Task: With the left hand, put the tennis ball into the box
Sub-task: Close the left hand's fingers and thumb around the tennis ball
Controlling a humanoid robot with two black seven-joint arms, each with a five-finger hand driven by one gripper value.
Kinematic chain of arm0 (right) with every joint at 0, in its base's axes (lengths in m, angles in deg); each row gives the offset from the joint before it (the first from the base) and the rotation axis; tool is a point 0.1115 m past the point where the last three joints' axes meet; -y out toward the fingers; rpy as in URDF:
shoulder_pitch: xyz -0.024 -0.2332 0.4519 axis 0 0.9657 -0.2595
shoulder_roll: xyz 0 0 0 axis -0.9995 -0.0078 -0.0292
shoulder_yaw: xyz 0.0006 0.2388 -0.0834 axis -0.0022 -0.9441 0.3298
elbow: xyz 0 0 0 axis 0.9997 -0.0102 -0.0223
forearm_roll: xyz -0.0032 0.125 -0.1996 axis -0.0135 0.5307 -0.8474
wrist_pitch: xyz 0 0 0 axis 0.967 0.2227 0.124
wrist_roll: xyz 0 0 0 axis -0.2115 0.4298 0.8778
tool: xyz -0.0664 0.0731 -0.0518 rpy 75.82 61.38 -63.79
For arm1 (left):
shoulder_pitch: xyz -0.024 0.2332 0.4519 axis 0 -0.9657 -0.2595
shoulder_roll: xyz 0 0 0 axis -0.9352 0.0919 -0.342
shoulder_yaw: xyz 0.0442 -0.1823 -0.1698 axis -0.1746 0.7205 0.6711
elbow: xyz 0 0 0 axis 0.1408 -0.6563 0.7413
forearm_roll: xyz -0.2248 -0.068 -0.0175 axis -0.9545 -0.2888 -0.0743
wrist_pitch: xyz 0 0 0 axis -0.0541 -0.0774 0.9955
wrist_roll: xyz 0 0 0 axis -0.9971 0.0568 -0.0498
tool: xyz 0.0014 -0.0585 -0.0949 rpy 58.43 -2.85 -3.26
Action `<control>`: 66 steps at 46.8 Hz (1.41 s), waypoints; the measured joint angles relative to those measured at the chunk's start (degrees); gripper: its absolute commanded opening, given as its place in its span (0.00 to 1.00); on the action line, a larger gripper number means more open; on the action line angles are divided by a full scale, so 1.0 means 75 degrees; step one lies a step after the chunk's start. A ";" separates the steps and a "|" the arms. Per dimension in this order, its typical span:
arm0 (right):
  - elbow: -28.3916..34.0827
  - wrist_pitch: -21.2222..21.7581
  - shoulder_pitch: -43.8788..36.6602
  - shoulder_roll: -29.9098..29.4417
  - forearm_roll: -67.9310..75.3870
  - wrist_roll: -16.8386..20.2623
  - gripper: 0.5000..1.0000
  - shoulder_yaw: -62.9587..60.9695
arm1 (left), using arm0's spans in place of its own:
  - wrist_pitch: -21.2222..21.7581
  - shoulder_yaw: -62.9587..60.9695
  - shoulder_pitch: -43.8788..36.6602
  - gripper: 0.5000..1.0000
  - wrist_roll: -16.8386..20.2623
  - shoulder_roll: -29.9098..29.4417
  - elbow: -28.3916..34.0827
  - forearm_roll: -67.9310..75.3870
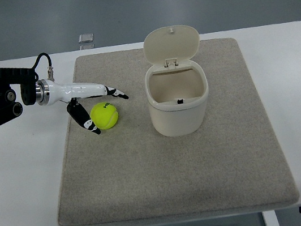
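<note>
A grey mat (171, 173) covers most of the white worktop (19, 185), its near edge close to the robot's side. On the left half of the mat, about midway up, lies the yellow-green tennis ball (104, 115), resting on the fabric. The left hand (89, 102) reaches in from the picture's left edge on a black arm with a white forearm shell. Its fingers (116, 92) are spread and released, grasping nothing: one group points out just above the ball, while a lower digit angles down along the ball's left side, so the ball sits in the gap between them, very near or just touching. To the right of the ball, apart from it, stands the cream box (179, 108), upright on the mat. Its hinged lid (171, 44) is tipped back, leaving the top uncovered.
</note>
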 measured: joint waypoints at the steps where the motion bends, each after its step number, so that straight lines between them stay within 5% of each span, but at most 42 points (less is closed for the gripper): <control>1: 0.0000 0.0000 0.0000 0.0000 0.0000 0.0000 0.88 0.0000 | 0.0000 0.0000 -0.0005 0.98 0.0000 0.0003 -0.0003 0.0000; 47: -0.0002 0.0000 0.0000 0.0000 0.0000 -0.0004 0.88 0.0000 | 0.0288 -0.0004 -0.0210 0.97 0.0008 0.0009 0.0027 0.0217; 53: -0.0001 -0.0002 0.0000 0.0000 0.0000 -0.0003 0.88 0.0000 | 0.0308 -0.0004 -0.0195 0.90 0.0009 0.0013 0.0027 0.0217; 62: -0.0001 -0.0002 0.0000 0.0000 0.0000 -0.0001 0.88 0.0000 | 0.0519 -0.0004 -0.0193 0.57 0.0009 0.0016 0.0042 0.0217; 66: 0.0000 -0.0002 0.0000 0.0000 0.0000 0.0000 0.88 0.0000 | 0.0556 -0.0004 -0.0193 0.56 0.0003 0.0016 0.0049 0.0218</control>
